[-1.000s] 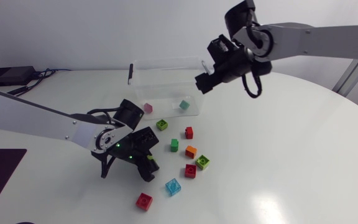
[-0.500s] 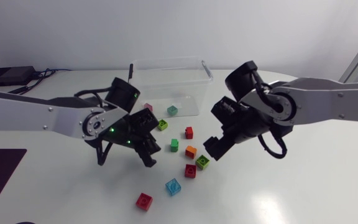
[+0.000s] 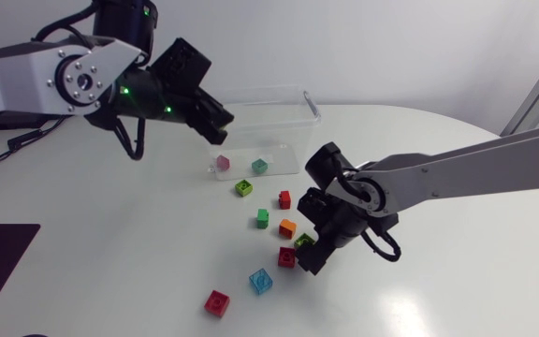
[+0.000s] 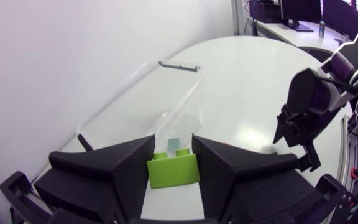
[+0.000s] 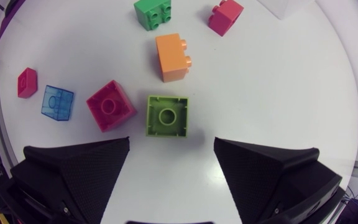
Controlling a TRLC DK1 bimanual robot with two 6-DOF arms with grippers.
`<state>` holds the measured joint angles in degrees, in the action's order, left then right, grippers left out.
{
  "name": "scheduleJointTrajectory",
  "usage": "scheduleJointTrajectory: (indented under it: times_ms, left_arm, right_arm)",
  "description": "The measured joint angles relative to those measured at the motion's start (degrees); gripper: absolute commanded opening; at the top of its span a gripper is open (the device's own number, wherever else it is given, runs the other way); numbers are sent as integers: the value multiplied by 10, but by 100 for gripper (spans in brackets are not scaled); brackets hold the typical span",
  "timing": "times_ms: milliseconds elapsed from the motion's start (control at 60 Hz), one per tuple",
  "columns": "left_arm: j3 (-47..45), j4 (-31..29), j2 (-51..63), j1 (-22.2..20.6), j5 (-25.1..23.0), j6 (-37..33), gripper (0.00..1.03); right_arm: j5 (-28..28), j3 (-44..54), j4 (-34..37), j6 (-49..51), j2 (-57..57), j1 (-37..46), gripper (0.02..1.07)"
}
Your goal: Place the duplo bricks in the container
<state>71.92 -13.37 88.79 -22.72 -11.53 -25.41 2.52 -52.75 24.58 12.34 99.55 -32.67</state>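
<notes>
Early yet, we judge: two bricks in, one carried, eight loose. White glossy table (image 3: 457, 243) carries everything. Clear container (image 3: 293, 103) sits ahead of and below our left gripper (image 3: 221, 126), which is clamped on lime brick (image 4: 174, 171), not yet dropped. Our right gripper (image 5: 171, 142), spread wide and empty, hovers over second lime brick (image 5: 167, 116); magenta brick (image 5: 110, 106) just beside that, orange brick (image 5: 173, 57) farther ahead. Pink brick (image 3: 222, 161) and teal brick (image 3: 260, 166) appear to lie inside container. Smooth surface should let us pick loose bricks cleanly.
</notes>
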Motion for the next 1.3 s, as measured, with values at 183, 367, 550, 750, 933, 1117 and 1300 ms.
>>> scheduleJointTrajectory:
  times_ms: [183,367,550,750,933,1117,1300]
  left_arm:
    - [72,29,70,7,0,14,28]
    - [149,35,166,19,1,19,29]
    - [203,35,234,39,12,30,86]
    - [199,34,233,59,14,34,99]
    - [111,9,132,59,0,31,99]
    - [-8,-21,-13,32,-24,-10,99]
    - [-125,-55,-102,6,-48,-63,99]
  right_arm:
    - [-13,-15,-15,-4,26,-2,78]
    - [-23,-21,-21,-4,35,-13,44]
    - [-31,-21,-17,-6,15,-15,42]
    - [-33,-37,20,-6,-67,13,42]
    - [-34,-111,35,-18,-96,46,42]
    - [-32,-183,36,-35,-97,64,42]
    - [-28,-250,35,-45,-75,69,42]
